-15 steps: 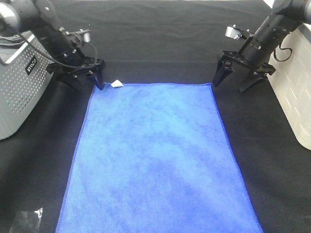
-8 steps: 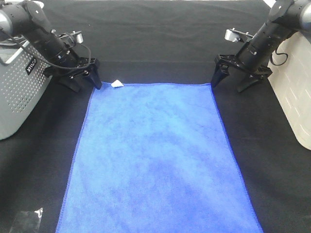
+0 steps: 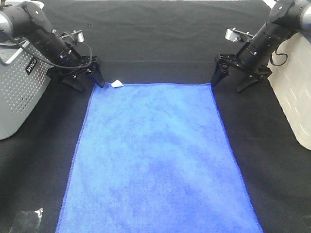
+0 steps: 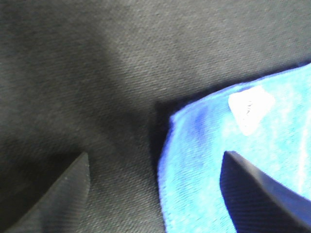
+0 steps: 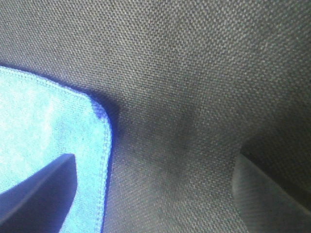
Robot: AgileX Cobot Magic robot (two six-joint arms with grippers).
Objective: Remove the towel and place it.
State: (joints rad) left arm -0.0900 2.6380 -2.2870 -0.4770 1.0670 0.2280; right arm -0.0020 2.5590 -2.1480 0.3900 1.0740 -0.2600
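Observation:
The royal-blue towel [image 3: 158, 155] lies spread flat on the black table, with its white tag [image 3: 117, 83] at the far left corner. My left gripper [image 3: 88, 81] is open just left of that corner, low over the table. The left wrist view shows the towel corner [image 4: 233, 160], with the tag [image 4: 250, 108] beyond the right finger. My right gripper [image 3: 228, 82] is open beside the towel's far right corner. The right wrist view shows that corner [image 5: 48, 131], with one finger [image 5: 43, 194] over the towel and the other over bare table.
A grey perforated basket [image 3: 19, 92] stands at the left edge, close behind the left arm. A white brick-patterned box [image 3: 296, 92] stands at the right edge. A small clear scrap [image 3: 26, 221] lies at the near left.
The left gripper has barely moved and stays just left of the tag corner. The right gripper has lowered slightly and stays open. The towel has not moved.

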